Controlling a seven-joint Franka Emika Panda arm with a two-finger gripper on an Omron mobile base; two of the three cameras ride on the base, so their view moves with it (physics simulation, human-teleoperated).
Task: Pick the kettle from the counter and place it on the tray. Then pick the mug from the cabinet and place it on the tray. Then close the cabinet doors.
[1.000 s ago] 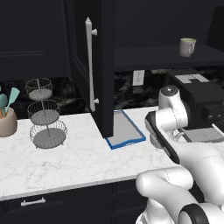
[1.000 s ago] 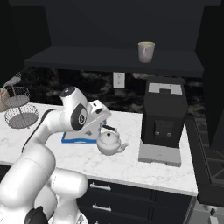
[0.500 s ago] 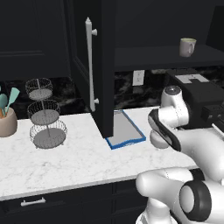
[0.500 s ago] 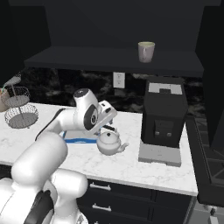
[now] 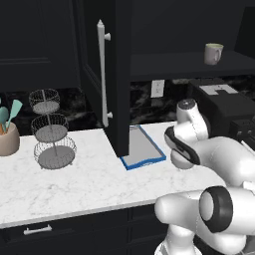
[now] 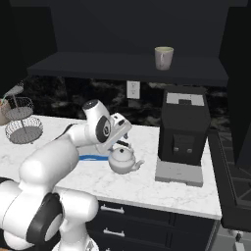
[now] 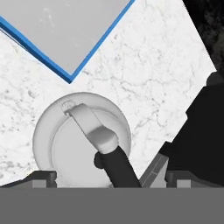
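The white kettle (image 6: 122,160) stands on the marble counter (image 6: 147,179), just right of the blue-rimmed grey tray (image 5: 142,148). My gripper (image 6: 122,146) hangs directly over it, open. In the hand view the kettle (image 7: 74,144) lies right below, its arched handle (image 7: 94,131) running between the two spread fingertips (image 7: 43,176); nothing is gripped. A corner of the tray (image 7: 65,35) shows beyond the kettle. The beige mug (image 6: 163,58) stands on the dark shelf of the open cabinet (image 6: 127,66). One black cabinet door (image 5: 107,74) with a long pale bar handle juts out open over the tray.
A black coffee machine (image 6: 184,130) stands on the counter close to the kettle's right. A three-tier wire stand (image 5: 50,132) and a tan utensil holder (image 5: 7,139) sit at the left. Dark drawers (image 6: 127,215) run below the counter edge.
The arm has swung right and the hand has come down over the kettle. Kettle, tray and mug have stayed in place.
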